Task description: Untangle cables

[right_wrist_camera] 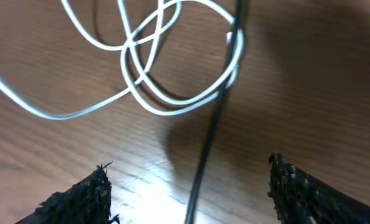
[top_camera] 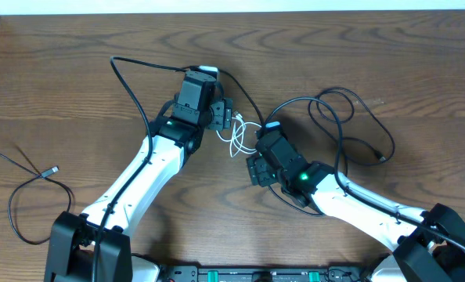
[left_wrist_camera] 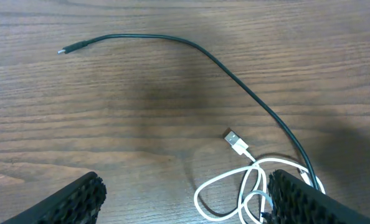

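Observation:
A thin white cord lies in loose loops on the table between my two grippers. A thin black cord runs across it. In the left wrist view the white cord shows its plug, and the black cord ends in a small plug. My left gripper is open, with the white loops by its right finger. My right gripper is open just above the table. The black cord runs between its fingers, with the white loops ahead.
A second black cord lies in loops on the right, with a plug end. A third black cord lies at the left, with a plug. The table's far edge runs along the top.

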You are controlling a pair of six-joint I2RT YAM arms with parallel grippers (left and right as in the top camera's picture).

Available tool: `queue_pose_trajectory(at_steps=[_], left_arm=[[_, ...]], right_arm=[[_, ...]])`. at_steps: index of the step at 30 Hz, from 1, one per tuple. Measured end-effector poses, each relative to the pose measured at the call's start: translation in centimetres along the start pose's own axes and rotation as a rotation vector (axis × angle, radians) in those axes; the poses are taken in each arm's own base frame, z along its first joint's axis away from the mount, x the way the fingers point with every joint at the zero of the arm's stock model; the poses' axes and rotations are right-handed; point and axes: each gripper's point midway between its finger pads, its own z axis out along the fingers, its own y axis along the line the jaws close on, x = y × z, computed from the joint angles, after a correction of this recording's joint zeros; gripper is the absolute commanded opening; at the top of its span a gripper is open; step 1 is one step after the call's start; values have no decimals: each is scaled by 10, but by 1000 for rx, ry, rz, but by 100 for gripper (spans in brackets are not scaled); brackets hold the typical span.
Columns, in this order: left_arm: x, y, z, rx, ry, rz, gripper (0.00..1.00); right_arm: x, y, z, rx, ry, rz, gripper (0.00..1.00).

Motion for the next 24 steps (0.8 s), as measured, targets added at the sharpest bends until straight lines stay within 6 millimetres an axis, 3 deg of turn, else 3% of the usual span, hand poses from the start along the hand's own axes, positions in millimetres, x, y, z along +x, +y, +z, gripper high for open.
queue_pose_trajectory(at_steps=[4, 8, 17, 19, 22, 24], left_arm=[[1, 1, 0, -6, 5, 0, 84], [2, 1, 0, -6, 6, 0, 84], [2, 1, 0, -7, 9, 1, 84], [4, 2, 0, -8, 16, 1, 85], [4, 2, 0, -9, 18, 2, 84], [4, 2, 0, -9, 18, 2, 84]], right_arm=[[1, -5, 3, 27, -2, -1, 80], [14, -10, 17, 53, 42, -9, 80], [19, -12, 29, 64, 56, -8, 73], [25, -14, 35, 78, 71, -13, 62], [22, -15, 39, 92, 65, -22, 21], [21, -15, 40, 93, 65, -20, 1]])
